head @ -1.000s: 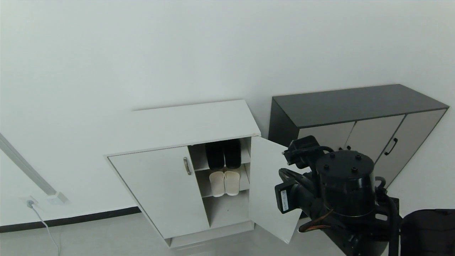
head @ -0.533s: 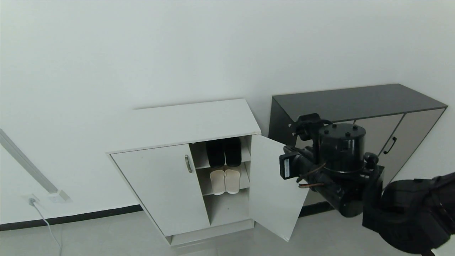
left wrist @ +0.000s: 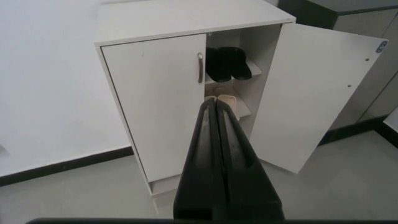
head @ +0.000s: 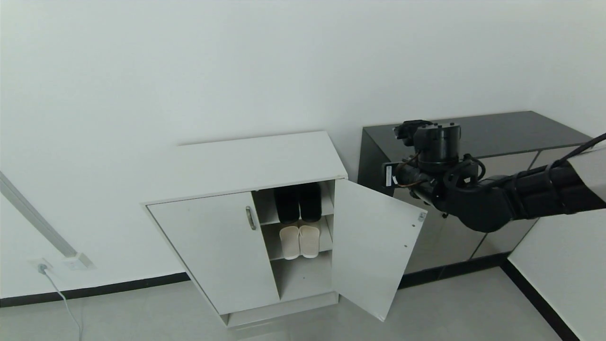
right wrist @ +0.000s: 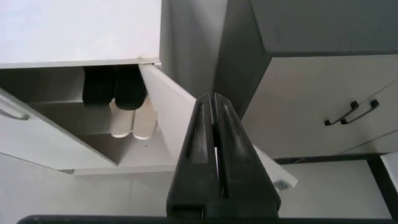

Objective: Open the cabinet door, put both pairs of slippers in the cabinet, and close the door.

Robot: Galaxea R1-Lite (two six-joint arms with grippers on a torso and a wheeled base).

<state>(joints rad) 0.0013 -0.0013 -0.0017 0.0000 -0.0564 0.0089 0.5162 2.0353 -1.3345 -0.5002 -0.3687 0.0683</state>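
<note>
Shelved in the cabinet [head: 255,161]: black slippers [head: 298,203] above, pale slippers [head: 298,241] below. Door [head: 369,246] hanging open, upright, free edge swung off the cabinet's right front corner. Nearest by far: right gripper [right wrist: 214,124], fingers pressed together, empty, beyond the outer face near the top. Left gripper [left wrist: 216,124] likewise closed, empty.

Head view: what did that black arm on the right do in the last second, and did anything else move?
The right arm swung level from in front of the open white cabinet door to beside the door's top outer corner, before the dark grey cabinet. Nothing was gripped or released. The door stayed open; the black slippers and cream slippers stayed on their shelves.
</note>
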